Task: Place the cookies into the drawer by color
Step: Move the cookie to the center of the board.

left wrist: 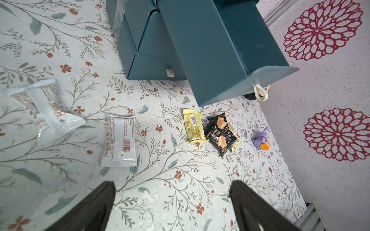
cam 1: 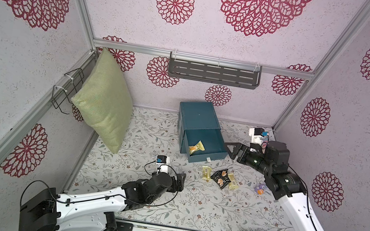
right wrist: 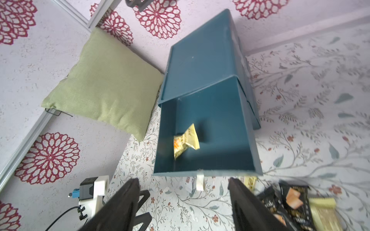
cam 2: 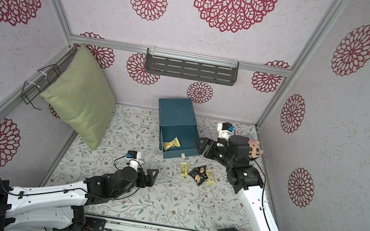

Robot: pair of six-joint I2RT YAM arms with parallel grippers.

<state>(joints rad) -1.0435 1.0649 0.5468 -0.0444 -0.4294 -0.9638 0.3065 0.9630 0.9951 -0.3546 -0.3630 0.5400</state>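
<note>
In both top views the blue chest (cam 1: 200, 117) is sitting near the center. Its top drawer (cam 1: 212, 141) is jutting toward the lower edge of the frame, with a yellow packet (cam 1: 196, 147) lying inside. The right gripper (cam 1: 229, 149) is hanging just beside the drawer's right wall, jaws apart and holding nothing. Below the drawer front a pile of packets (cam 1: 219, 178) is lying, yellow and black together, and bare cloth (cam 1: 189, 209) is stretching across the lower center. The left gripper (cam 1: 180, 182) is hovering left of the pile, jaws spread and empty.

From the left wrist, two whitish packets (left wrist: 50, 112) are lying well apart from the pile — open cloth is showing between the fingers (left wrist: 96, 210).

From the right wrist, the fingers (right wrist: 124, 204) are standing wide just outside the drawer's front edge, near its white tab (right wrist: 200, 180).
</note>
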